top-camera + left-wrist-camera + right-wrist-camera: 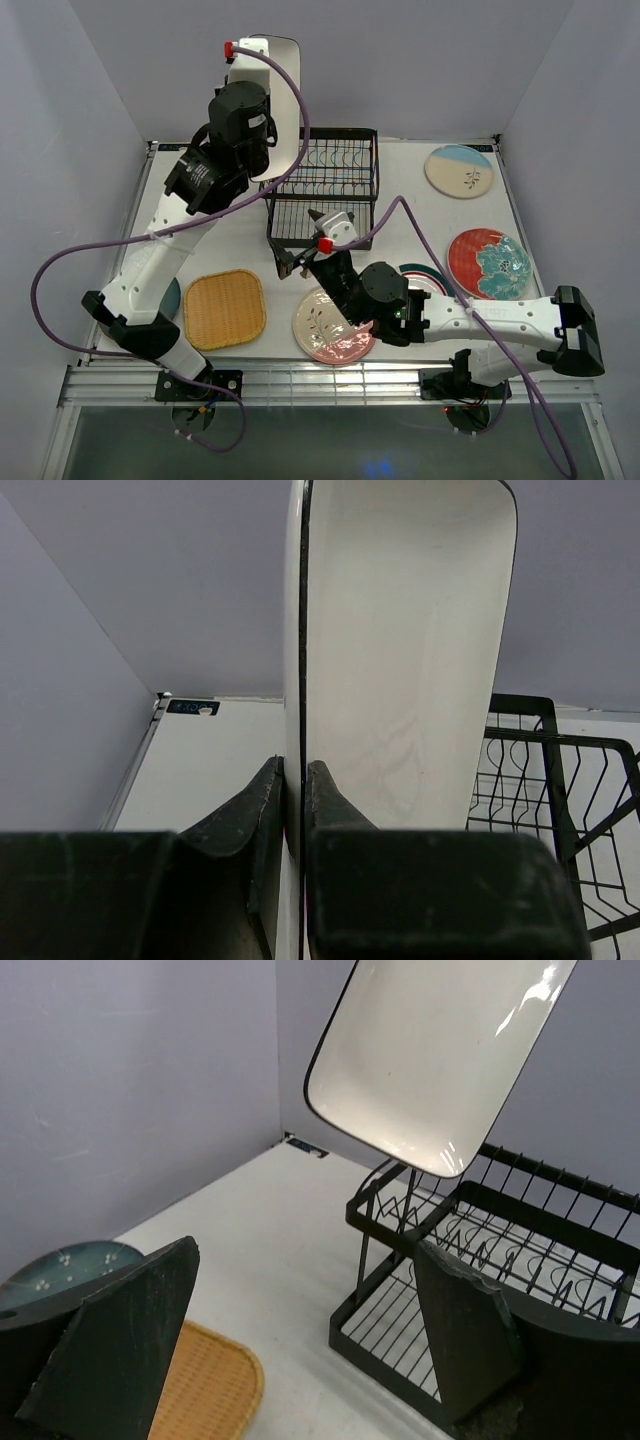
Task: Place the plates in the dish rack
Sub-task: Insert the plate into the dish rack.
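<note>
Left fingers (255,820) around plate (400,650), rack (522,705) beside

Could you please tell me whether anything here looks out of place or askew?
Nothing looks spilled or damaged. The only thing off the table is the white plate. It is pinched on edge in the left gripper, raised and tilted by the left end of the dish rack, and not yet in a slot.
</note>
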### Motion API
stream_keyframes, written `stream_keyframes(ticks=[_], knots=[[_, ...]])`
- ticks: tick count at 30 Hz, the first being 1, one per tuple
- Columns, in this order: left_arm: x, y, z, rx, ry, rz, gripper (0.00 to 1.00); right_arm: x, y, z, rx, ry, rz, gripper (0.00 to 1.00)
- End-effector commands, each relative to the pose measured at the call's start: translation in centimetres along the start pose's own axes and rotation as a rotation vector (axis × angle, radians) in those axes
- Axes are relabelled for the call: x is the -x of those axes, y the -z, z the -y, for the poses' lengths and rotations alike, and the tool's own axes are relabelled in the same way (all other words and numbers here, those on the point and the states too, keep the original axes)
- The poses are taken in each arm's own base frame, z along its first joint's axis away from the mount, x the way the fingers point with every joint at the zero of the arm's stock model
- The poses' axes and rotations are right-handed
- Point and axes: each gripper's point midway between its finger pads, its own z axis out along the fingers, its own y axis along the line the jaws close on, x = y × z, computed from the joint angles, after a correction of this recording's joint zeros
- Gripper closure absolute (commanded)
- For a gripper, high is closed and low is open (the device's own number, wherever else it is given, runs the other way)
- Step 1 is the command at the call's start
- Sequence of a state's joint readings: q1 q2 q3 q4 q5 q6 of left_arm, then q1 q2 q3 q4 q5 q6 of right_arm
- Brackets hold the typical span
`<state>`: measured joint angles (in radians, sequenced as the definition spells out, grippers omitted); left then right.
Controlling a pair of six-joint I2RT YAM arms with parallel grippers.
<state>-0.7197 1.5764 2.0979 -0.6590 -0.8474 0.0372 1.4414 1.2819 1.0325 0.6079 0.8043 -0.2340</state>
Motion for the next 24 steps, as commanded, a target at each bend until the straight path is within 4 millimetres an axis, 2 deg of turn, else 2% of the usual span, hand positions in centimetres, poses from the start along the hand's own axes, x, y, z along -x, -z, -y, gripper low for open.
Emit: stream_keyframes(ticks=[1, 4, 5, 7, 8, 10, 11, 19, 24], knots=[[6.9, 3.4, -4.9, 0.058, 0.25, 0.19, 1.0, 6.0, -0.8, 1.5, -0.095, -0.11, 0.181, 0.08], [6.8, 3.4, -5.0, 0.065, 0.247, 0.186, 1.0, 6.4, -1.6, 0.9, -0.097, -0.118, 0.201, 0.1], [6.8, 3.5, -5.1, 0.065, 0.25, 0.187, 1.0, 7.4, -2.0, 0.8, -0.102, -0.134, 0.216, 0.1], [6.8, 3.6, -5.2, 0.066, 0.256, 0.187, 1.0, 7.1, -2.9, 0.2, -0.099, -0.133, 0.203, 0.1], [6.9, 3.8, -5.4, 0.068, 0.261, 0.19, 1.0, 8.0, -3.4, -0.1, -0.081, -0.151, 0.221, 0.09], [6.9, 3.9, -5.5, 0.065, 0.262, 0.191, 1.0, 7.8, -4.1, -0.3, -0.065, -0.171, 0.212, 0.09], [6.8, 4.0, -5.5, 0.062, 0.26, 0.19, 1.0, 8.6, -4.5, -0.3, -0.05, -0.185, 0.225, 0.09], [6.9, 4.3, -5.8, 0.059, 0.264, 0.194, 1.0, 8.0, -7.8, 0.0, -0.015, -0.205, 0.219, 0.11], [7.0, 4.5, -6.1, 0.065, 0.265, 0.195, 1.0, 6.9, -9.8, -1.0, 0.017, -0.193, 0.23, 0.15]])
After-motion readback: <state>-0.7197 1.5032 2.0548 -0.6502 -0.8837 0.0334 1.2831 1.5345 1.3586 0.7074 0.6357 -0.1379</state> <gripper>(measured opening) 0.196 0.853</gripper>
